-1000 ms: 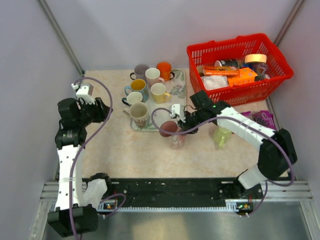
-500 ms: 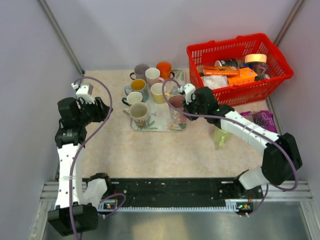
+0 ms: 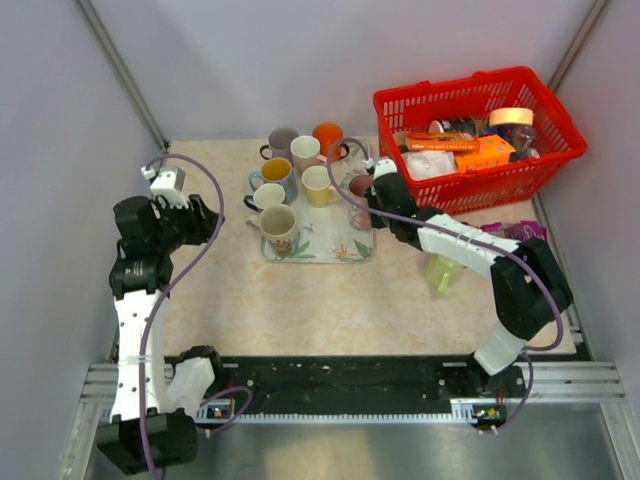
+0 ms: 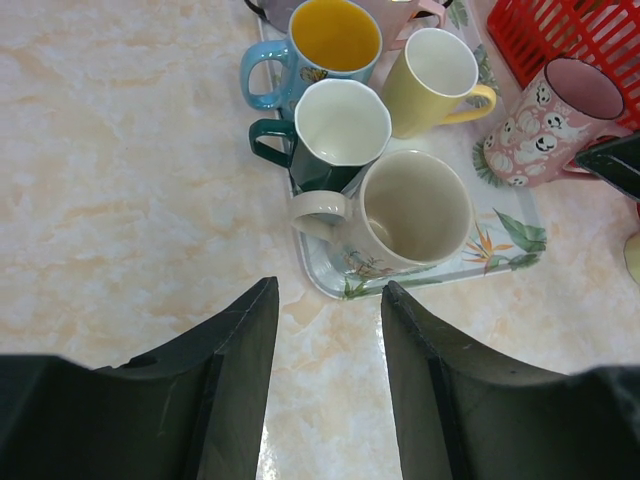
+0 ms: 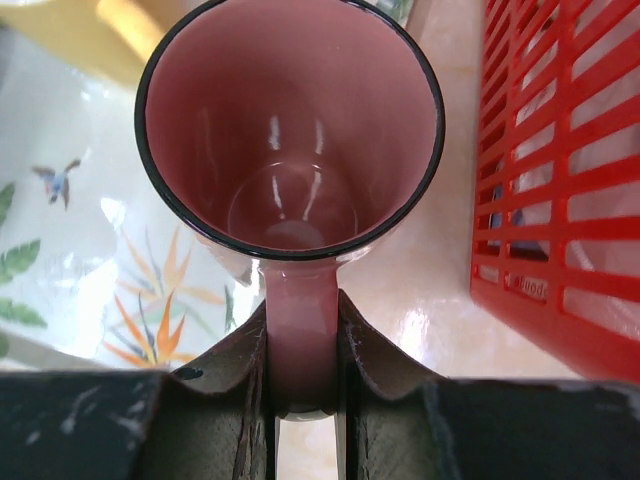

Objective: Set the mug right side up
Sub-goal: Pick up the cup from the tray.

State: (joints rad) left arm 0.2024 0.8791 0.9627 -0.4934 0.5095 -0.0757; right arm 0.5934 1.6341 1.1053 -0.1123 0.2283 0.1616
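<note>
Right claw (image 5: pixel 301 345): clenched on the handle of the pink mug (image 5: pixel 290 130). In the right wrist view both fingers (image 5: pixel 232 355) press the handle from either side, and the mug's mouth faces straight up at the camera, its glossy pink inside bare.

Mug position: in the top view the mug (image 3: pixel 358 188) sits right of centre in the upper half of the frame, at the right edge of the flowered tray (image 3: pixel 335 245), between the yellow mug (image 3: pixel 318 185) and the red basket (image 3: pixel 470 100). It stands mouth up. The left wrist view shows it (image 4: pixel 545 125) at the upper right with white ghost faces on its side, leaning slightly, its base at the tray's right rim. Whether the base rests on the tray or hangs just above it cannot be told.

Left claw (image 4: pixel 328 300): released. Its fingers stand apart with nothing between them, over the marbled table (image 4: pixel 120 200) to the left of the tray.

Other mugs on the tray, all mouth up: a beige mug (image 4: pixel 415 210) nearest the left claw, a dark green mug (image 4: pixel 340 125) touching it above, a blue mug (image 4: pixel 335 35) with a yellow inside, and an orange mug (image 3: pixel 328 135) at the tray's top edge.

Basket wall (image 5: pixel 560 200) fills the right side of the right wrist view, just beside the mug.
</note>
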